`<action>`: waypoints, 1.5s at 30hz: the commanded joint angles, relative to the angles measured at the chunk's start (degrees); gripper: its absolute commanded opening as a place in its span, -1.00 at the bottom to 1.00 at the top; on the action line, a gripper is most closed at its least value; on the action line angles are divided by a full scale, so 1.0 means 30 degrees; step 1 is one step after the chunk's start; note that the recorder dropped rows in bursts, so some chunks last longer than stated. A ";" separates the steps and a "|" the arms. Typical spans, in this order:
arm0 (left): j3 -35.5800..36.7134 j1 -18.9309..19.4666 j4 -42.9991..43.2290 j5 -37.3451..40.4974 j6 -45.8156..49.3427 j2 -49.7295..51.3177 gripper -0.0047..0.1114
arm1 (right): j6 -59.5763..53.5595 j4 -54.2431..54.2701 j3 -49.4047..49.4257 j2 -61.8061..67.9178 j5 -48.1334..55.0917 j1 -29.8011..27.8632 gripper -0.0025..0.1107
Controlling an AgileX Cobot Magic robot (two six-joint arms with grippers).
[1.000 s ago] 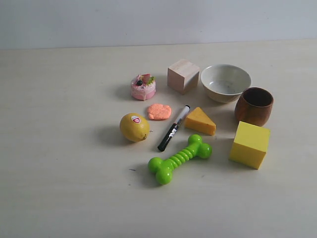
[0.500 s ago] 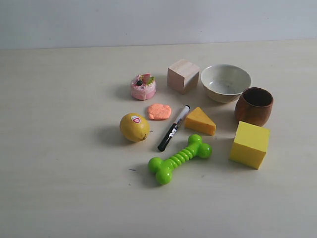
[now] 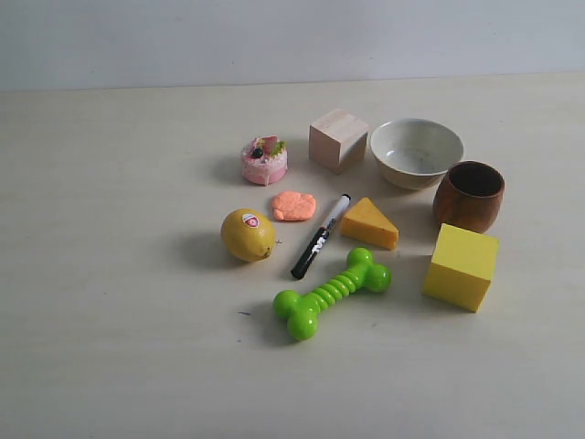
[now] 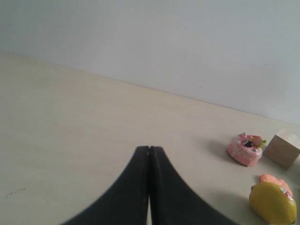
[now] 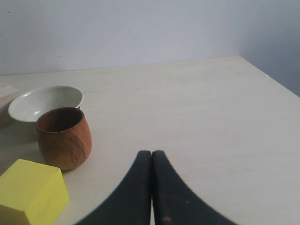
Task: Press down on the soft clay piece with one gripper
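Note:
The soft clay piece (image 3: 294, 206), a small flat salmon-orange lump, lies on the table between the pink toy cake (image 3: 264, 161) and the lemon (image 3: 248, 234). In the left wrist view only a sliver of the clay (image 4: 274, 180) peeks out behind the lemon (image 4: 273, 202). My left gripper (image 4: 149, 149) is shut with nothing in it, well short of the clay. My right gripper (image 5: 151, 153) is shut and empty too, hovering over bare table beside the wooden cup (image 5: 63, 137). Neither gripper shows in the exterior view.
Around the clay lie a black marker (image 3: 319, 236), an orange cheese wedge (image 3: 369, 224), a green bone toy (image 3: 331, 293), a wooden cube (image 3: 337, 140), a white bowl (image 3: 416, 152), a brown wooden cup (image 3: 469, 195) and a yellow block (image 3: 462, 266).

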 commanded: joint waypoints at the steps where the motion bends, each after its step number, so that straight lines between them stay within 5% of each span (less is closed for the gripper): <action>1: 0.0311 0.0062 -0.0252 -0.0184 -0.0074 -0.0115 -0.92 | -0.0021 0.0066 0.0100 -0.0105 -0.0190 0.0037 -0.96; 13: 0.0311 0.0106 -0.0247 0.1337 0.4102 -0.0115 -0.92 | -0.0021 0.0066 0.0100 -0.0105 -0.0190 0.0037 -0.96; 45: 0.0311 0.0106 -0.0255 0.2153 0.4008 -0.0115 -0.92 | -0.0021 0.0066 0.0100 -0.0105 -0.0190 0.0037 -0.96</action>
